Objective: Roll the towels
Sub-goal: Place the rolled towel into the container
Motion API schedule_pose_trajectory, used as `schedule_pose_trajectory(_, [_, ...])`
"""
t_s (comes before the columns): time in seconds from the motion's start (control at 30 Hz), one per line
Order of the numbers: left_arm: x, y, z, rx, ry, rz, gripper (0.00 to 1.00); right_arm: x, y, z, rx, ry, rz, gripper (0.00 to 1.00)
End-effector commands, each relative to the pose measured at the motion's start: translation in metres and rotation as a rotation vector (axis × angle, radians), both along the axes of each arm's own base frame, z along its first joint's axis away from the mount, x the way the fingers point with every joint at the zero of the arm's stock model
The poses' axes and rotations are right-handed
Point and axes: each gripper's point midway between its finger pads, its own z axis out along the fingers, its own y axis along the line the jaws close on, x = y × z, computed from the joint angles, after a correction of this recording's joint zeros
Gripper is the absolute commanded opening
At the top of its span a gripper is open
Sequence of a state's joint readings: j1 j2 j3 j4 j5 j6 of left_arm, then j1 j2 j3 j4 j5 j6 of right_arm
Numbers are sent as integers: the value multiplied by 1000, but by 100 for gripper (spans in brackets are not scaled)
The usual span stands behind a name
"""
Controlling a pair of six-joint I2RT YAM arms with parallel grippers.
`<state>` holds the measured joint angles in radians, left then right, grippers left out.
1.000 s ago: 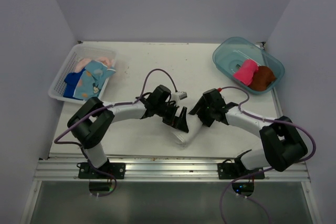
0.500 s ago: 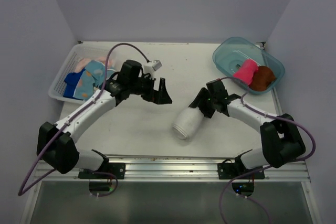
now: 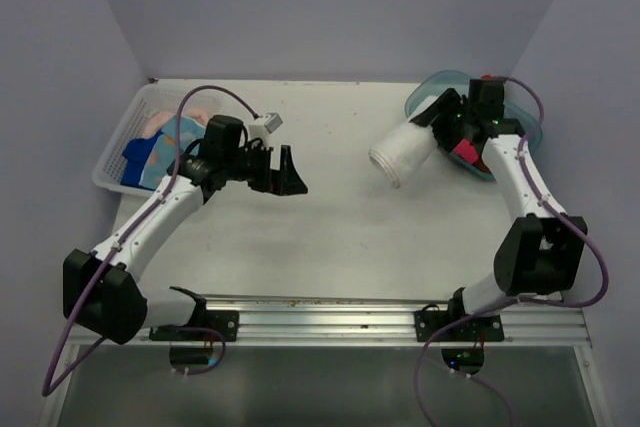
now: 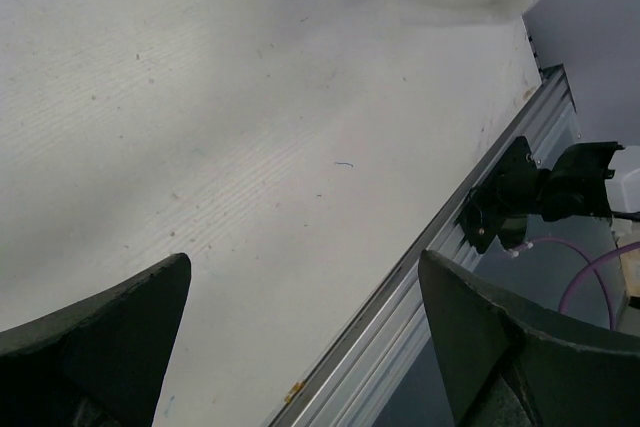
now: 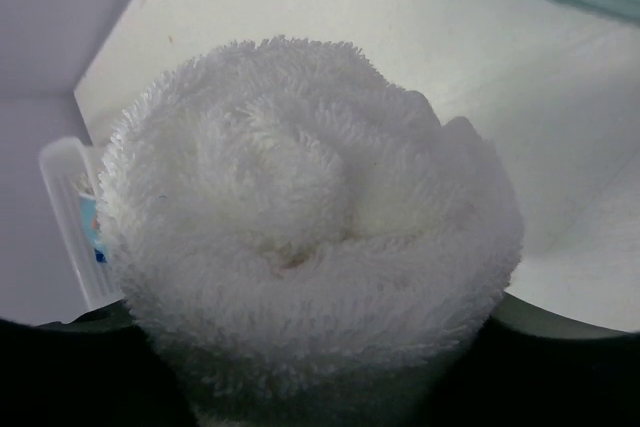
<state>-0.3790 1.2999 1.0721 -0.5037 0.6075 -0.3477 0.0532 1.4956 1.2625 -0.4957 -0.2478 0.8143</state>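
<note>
Two arms reach over the table (image 3: pixel 330 237) in the overhead view. The right gripper (image 3: pixel 432 135) is clamped around a white towel (image 3: pixel 402 154) that is rolled into a fat cylinder. It holds the roll by one end, at about 2 o'clock from the table's middle. The free end of the roll points toward 8 o'clock. The roll lies just beside the teal tub (image 3: pixel 422 90), on the tub's 8 o'clock side. Whether the roll touches the table I cannot tell.

From the right wrist camera the roll's end fills the view, and its spiral of terry loops faces the lens. The dark fingers show only at the bottom corners.

A pink towel (image 3: pixel 465 154) shows inside the tub, partly hidden by the right arm.

The left gripper (image 3: pixel 288 171) is spread wide and holds nothing. It sits at about 9 o'clock from the table's middle, well apart from the white towel. Its wrist camera shows bare table and the table's metal edge rail between the two fingers, with the roll at the top edge of the view.

At 10 o'clock stands a white basket (image 3: pixel 112 162) with more unrolled towels heaped in it. A light blue printed towel (image 3: pixel 170 144) lies on top. A royal blue towel (image 3: pixel 135 157) is on its 8 o'clock side and a peach towel (image 3: pixel 158 122) is at its 12 o'clock. The left arm crosses the basket's 3 o'clock edge.
</note>
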Motion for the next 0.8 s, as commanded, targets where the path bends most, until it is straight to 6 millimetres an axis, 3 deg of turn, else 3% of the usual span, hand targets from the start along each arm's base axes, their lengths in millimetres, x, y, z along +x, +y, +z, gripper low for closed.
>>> schedule_pose_trajectory(0.0, [-6,2,11,-31,-45,-30,99,27,-31,27,15,-38,-3,13])
schedule_pose_trajectory(0.03, [-7,2,11,-33,-45,-29,99,43,-49,50,13,-93,-37,13])
schedule_pose_trajectory(0.1, [-8,3,9,-35,-40,-32,99,65,-67,43,11,-70,-69,13])
schedule_pose_trajectory(0.13, [-9,2,8,-36,-37,-32,99,80,-81,64,-2,-122,-94,13])
schedule_pose_trajectory(0.17, [-10,2,8,-39,-38,-34,99,89,-89,68,-9,-135,-108,14])
schedule_pose_trajectory(0.2, [-12,2,3,-42,-24,-38,99,103,-96,54,-5,-109,-119,14])
schedule_pose_trajectory(0.23, [-11,0,4,-64,-28,-39,99,116,-104,74,4,-159,-121,14])
schedule_pose_trajectory(0.27, [-15,-4,2,-89,-16,-58,99,124,-108,76,6,-167,-123,14])
schedule_pose_trajectory(0.3, [-16,-5,-6,-99,-6,-59,99,135,-113,58,10,-130,-130,14])
schedule_pose_trajectory(0.33, [-17,-6,-9,-104,13,-57,99,145,-119,75,-2,-174,-136,14])
schedule_pose_trajectory(0.5, [-17,-10,-27,-114,85,-64,99,183,-137,67,-4,-194,-157,16])
schedule_pose_trajectory(0.6, [-16,-12,-33,-116,118,-57,99,208,-141,49,7,-187,-154,17])
schedule_pose_trajectory(0.63, [-15,-12,-34,-113,125,-51,99,214,-142,55,7,-207,-151,17])
schedule_pose_trajectory(0.67, [-13,-12,-37,-108,136,-45,99,222,-144,28,15,-166,-150,17])
schedule_pose_trajectory(0.73, [-11,-12,-38,-104,142,-35,99,230,-145,21,26,-173,-140,18])
schedule_pose_trajectory(0.77, [-9,-12,-40,-98,149,-27,99,235,-147,1,37,-148,-134,18])
